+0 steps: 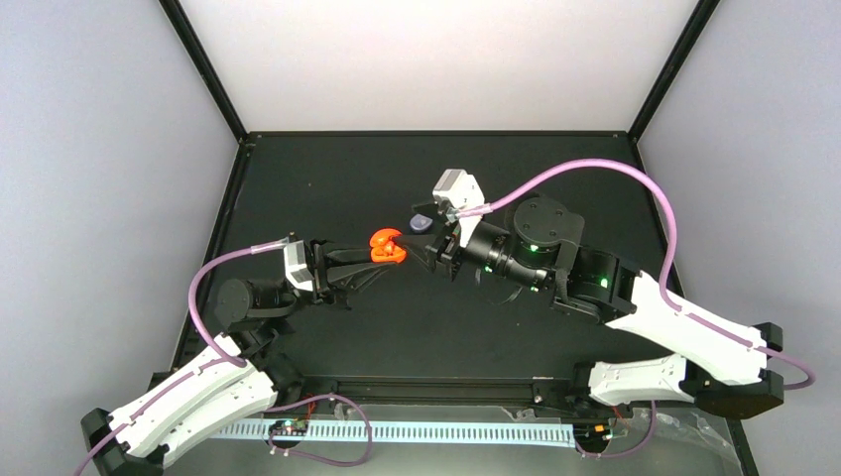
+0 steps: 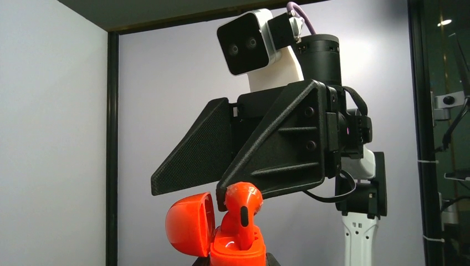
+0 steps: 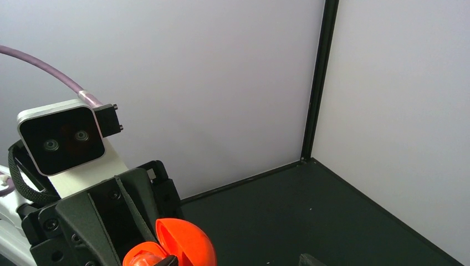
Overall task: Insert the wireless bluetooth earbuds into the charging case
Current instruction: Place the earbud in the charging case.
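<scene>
The open orange case [image 2: 235, 250] is pinched by the left hand [image 1: 365, 256], raised off the desk [image 1: 298, 178]. An orange earbud [image 2: 244, 202] is stood stem-down in its slot, head proud. The right hand [image 1: 421, 254] is held spread at the head, which is best pressed straight down, gently.

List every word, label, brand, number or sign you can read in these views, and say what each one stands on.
No text is readable in any view.
On the orange charging case: plain, no print visible.
On the wrist camera housing: no brand or label visible.
On the white strip at the bottom of the top view: fine marks, too small to read.
</scene>
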Available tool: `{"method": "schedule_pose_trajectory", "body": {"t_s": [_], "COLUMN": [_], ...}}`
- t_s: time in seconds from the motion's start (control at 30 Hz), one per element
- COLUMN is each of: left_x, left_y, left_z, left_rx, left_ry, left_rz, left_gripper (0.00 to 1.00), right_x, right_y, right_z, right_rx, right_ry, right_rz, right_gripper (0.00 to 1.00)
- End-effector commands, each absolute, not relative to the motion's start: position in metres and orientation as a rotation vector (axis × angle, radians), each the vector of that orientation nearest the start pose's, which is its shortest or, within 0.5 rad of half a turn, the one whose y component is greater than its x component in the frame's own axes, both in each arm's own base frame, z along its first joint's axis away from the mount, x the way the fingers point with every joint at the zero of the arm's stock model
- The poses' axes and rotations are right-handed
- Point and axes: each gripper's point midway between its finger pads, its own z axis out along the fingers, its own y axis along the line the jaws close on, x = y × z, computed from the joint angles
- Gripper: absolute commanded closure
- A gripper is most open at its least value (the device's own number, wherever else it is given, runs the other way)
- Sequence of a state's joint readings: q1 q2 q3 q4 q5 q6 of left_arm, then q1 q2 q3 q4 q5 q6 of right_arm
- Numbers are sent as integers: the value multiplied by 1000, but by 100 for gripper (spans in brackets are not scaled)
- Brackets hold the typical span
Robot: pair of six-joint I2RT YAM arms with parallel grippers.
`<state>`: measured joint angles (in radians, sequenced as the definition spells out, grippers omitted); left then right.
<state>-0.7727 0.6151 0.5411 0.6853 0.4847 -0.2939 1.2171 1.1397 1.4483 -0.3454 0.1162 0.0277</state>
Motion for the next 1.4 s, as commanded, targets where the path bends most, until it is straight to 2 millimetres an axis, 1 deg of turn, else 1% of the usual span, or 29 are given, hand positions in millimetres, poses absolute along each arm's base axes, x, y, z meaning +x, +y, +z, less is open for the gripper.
{"method": "schedule_pose_trajectory", "body": {"t_s": [0.0,0.4,0.53,0.63,0.73,0.83,0.97,1.03,1.23,1.37], "left_x": [106,106,106,107,107,107,107,108,108,107], "left_y": [-219,-219,-219,-218,-217,-215,-214,-214,-214,-214], "left_z": [453,453,453,453,454,456,457,456,456,456], "left_rx": [706,707,705,698,690,676,669,667,666,667], "left_ry": [802,804,806,806,803,803,800,803,804,805], "left_rz": [-1206,-1209,-1207,-1203,-1202,-1201,-1206,-1207,-1209,-1212], "left_gripper": [98,98,98,98,99,98,99,98,98,98], "right_x": [144,144,143,141,138,136,132,131,129,131], "right_y": [342,346,342,335,324,322,323,324,331,333], "right_z": [479,478,483,489,493,486,474,472,467,468], "right_rx": [-881,-890,-882,-872,-864,-882,-912,-918,-945,-939], "right_ry": [1438,1440,1428,1409,1390,1400,1419,1422,1436,1437], "right_rz": [867,870,875,870,863,858,874,883,893,890], "right_gripper": [44,44,43,42,40,37,32,29,17,15]}}
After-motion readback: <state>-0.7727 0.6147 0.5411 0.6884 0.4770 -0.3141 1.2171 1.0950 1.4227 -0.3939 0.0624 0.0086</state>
